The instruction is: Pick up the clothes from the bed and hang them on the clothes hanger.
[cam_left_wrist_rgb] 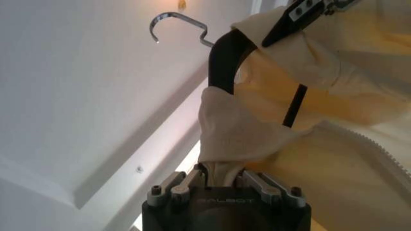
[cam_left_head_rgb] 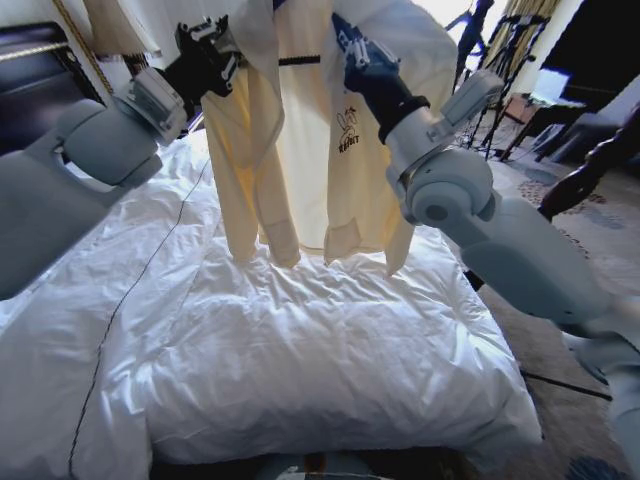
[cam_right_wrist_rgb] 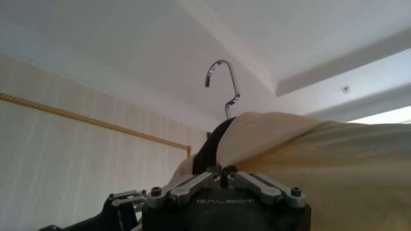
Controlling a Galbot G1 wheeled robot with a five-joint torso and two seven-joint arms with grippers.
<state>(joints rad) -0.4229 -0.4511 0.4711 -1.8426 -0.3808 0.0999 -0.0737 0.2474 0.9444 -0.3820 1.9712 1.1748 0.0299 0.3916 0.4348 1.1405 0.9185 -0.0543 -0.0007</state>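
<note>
The clothes (cam_left_head_rgb: 310,150), a cream-yellow long-sleeved top with a small dark print, hang in the air above the bed (cam_left_head_rgb: 300,350) between my two raised arms. My left gripper (cam_left_head_rgb: 222,48) is shut on a bunched fold of the clothes (cam_left_wrist_rgb: 244,130) at one shoulder, its fingertips (cam_left_wrist_rgb: 222,169) pinching the cloth. The black clothes hanger (cam_left_wrist_rgb: 222,62) sits inside the neck, with its metal hook (cam_left_wrist_rgb: 176,21) sticking out. My right gripper (cam_left_head_rgb: 347,38) is at the other shoulder, its fingertips (cam_right_wrist_rgb: 220,172) shut on the clothes hanger (cam_right_wrist_rgb: 215,144) where the cloth (cam_right_wrist_rgb: 308,149) drapes over it.
A thin black cable (cam_left_head_rgb: 140,280) runs across the left of the white duvet. A dark wooden bed post (cam_left_head_rgb: 590,165) stands at the right, with tripods and furniture (cam_left_head_rgb: 505,90) behind it. Wall and ceiling are above the hook (cam_right_wrist_rgb: 222,82).
</note>
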